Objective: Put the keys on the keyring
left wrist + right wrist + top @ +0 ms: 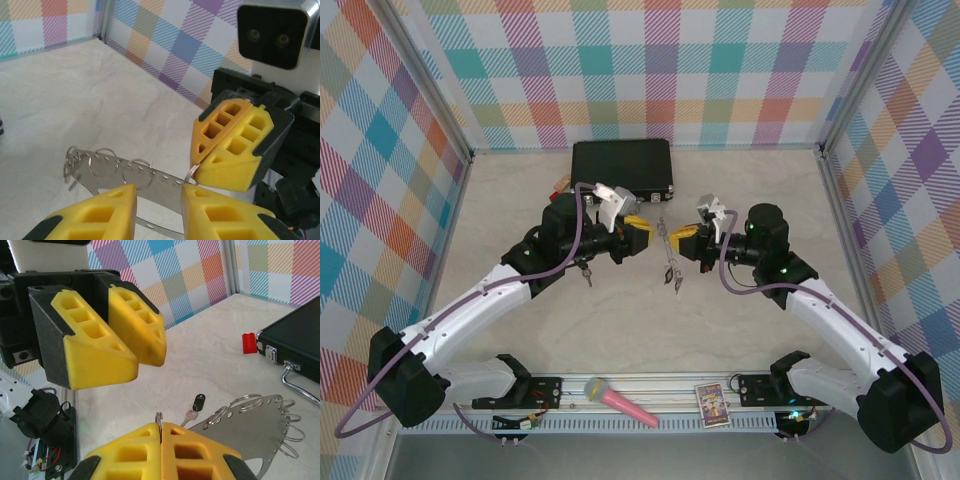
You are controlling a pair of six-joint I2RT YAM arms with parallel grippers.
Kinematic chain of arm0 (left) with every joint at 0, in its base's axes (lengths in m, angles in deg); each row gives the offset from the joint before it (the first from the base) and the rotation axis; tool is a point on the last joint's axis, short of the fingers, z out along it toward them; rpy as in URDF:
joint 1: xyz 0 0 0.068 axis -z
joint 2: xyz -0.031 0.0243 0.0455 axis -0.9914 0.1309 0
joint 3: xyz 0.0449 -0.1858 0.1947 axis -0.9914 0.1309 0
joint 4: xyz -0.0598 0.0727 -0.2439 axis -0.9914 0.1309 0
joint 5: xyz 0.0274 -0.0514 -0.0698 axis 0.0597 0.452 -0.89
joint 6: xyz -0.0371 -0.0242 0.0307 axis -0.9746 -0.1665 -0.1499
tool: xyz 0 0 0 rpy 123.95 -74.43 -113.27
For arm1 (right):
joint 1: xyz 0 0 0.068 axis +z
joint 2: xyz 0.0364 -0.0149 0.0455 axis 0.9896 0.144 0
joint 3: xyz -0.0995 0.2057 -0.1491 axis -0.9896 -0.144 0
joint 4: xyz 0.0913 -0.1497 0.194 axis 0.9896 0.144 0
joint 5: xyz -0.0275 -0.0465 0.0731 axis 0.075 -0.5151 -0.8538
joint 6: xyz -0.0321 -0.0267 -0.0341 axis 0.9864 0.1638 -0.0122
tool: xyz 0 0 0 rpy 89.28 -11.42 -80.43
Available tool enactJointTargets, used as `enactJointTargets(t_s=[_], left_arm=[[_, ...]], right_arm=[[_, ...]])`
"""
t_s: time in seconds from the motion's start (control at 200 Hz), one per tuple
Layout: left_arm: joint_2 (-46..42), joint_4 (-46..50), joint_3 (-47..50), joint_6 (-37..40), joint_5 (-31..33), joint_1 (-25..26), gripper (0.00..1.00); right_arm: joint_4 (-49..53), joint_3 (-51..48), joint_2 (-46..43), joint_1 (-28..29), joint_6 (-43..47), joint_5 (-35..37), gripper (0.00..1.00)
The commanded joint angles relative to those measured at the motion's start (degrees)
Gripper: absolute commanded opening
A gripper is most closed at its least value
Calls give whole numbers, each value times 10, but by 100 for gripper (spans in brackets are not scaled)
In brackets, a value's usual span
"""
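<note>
Our right hand (160, 432) is pinching shut on one small loop of the keyring (260, 422), holding it above mid-counter. Our left hand (158, 205) is facing it with jaws apart. We are judging it best to be holding that hoop steady while threading the key (198, 402), lying left of mid-counter.
</note>
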Motion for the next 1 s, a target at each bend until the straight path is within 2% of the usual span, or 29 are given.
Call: enactJointTargets(t_s=[0.0, 0.275, 0.785, 0.995], left_arm=[[12, 32, -23, 23, -44, -4, 27], [37, 28, -31, 25, -81, 2, 25], [48, 16, -37, 23, -98, 17, 20], [25, 4, -27, 15, -69, 18, 18]], right_arm=[[22, 34, 8, -2, 36, -20, 0], [23, 44, 17, -2, 21, -52, 0], [25, 50, 28, -1, 6, -69, 0], [35, 52, 29, -1, 7, -45, 0]])
